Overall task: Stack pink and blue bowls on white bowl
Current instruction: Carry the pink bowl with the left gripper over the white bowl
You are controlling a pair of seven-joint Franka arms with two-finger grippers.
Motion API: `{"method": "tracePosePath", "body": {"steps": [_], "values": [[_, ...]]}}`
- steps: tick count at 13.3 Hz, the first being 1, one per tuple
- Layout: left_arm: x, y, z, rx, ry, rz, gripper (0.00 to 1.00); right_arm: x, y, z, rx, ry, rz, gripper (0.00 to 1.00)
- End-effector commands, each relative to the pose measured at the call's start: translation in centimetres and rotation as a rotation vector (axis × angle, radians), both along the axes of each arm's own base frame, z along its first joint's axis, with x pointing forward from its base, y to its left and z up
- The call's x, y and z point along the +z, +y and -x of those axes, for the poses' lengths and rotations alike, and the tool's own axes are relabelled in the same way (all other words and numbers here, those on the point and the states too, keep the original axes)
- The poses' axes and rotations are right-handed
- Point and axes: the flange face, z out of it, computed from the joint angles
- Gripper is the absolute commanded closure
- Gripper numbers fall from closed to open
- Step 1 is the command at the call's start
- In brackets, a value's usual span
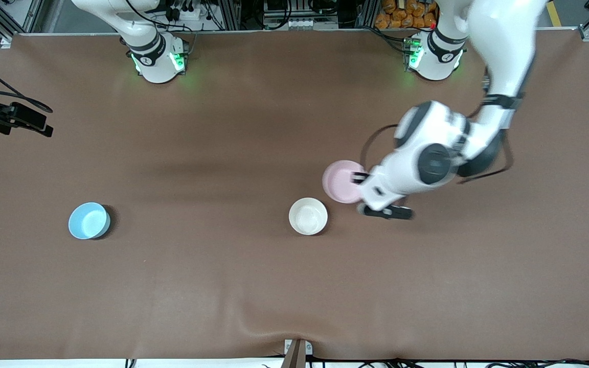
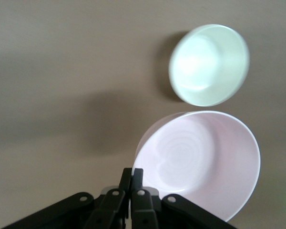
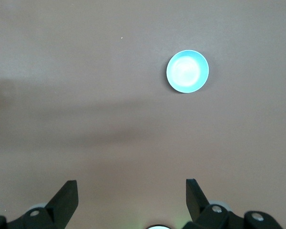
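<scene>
My left gripper [image 2: 132, 172] is shut on the rim of the pale pink bowl [image 2: 202, 160] and holds it tilted, well above the table. In the front view the pink bowl [image 1: 339, 180] hangs right beside the white bowl [image 1: 308, 216], with the left hand [image 1: 371, 191] covering its edge. The white bowl [image 2: 209, 64] stands upright and empty on the brown table. The light blue bowl [image 1: 89, 220] stands alone toward the right arm's end; it also shows in the right wrist view [image 3: 188, 71]. My right gripper [image 3: 131, 191] is open and empty, high above the table.
My black right gripper [image 1: 16, 118] reaches in over the table edge at the right arm's end. A small clamp [image 1: 297, 351] sits on the table edge nearest the front camera. The brown cloth [image 1: 223, 153] covers the whole table.
</scene>
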Motion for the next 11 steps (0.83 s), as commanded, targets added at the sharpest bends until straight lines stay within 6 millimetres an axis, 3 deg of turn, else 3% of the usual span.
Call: {"method": "tracePosePath", "body": {"steps": [1,3,4,8,9,10,11], "values": [[-2.4,-2.8,-1.3,0.045,-0.005,0.044,1.00,0.4,-0.4,0.0,-0.006,-0.001,0.006,0.00],[-4.9,-5.1,-0.8,0.051,-0.030,0.066,1.00,0.4,-0.4,0.0,-0.004,-0.001,0.006,0.00],[-5.3,-6.0,-0.5,0.050,-0.047,0.069,1.00,0.3,-0.5,0.0,-0.008,0.002,0.003,0.00],[-7.8,-5.2,-2.1,0.078,-0.103,0.085,1.00,0.1,-0.3,-0.1,-0.005,0.013,0.004,0.00],[-8.1,-4.9,-2.5,0.080,-0.115,0.088,1.00,-1.4,-0.1,-0.4,-0.002,0.044,0.003,0.00],[-8.7,-4.4,-2.8,0.089,-0.118,0.081,1.00,-5.5,0.0,-2.0,-0.003,0.140,0.010,0.00],[-8.7,-4.0,-3.4,0.101,-0.136,0.082,1.00,-6.0,-0.8,-2.2,-0.014,0.178,0.010,0.00]]}}
